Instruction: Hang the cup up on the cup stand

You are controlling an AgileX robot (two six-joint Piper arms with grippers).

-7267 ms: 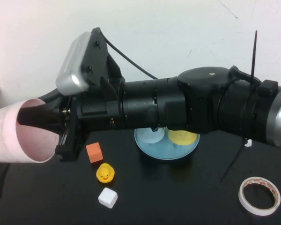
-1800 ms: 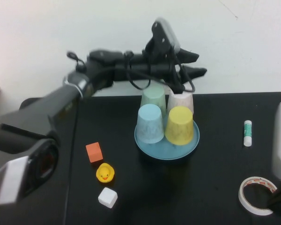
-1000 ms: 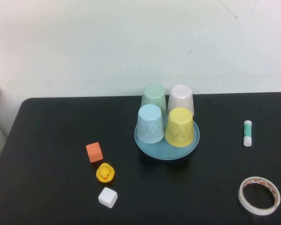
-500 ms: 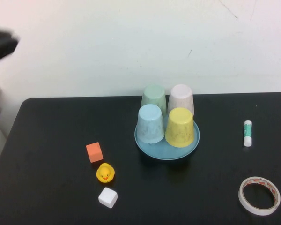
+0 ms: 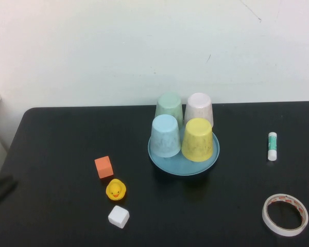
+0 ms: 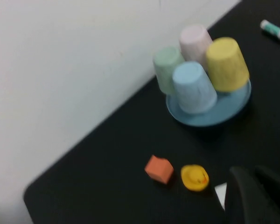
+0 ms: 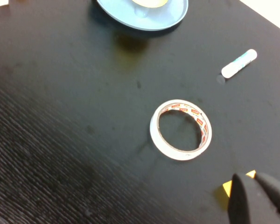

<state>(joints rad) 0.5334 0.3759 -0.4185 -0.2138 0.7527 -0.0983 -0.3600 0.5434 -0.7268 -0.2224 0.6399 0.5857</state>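
Four cups inverted on the cup stand point(image 5: 184, 163), the cup point(image 5: 200, 108) at back right, unmoved since half a second ago. Left pincer point(image 6: 256, 196) now high over the surface's left edge, right pincer point(image 7: 259, 198) near tape; grips unreadable.

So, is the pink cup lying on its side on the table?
No, the pink cup stands upside down on the cup stand, behind the yellow cup.
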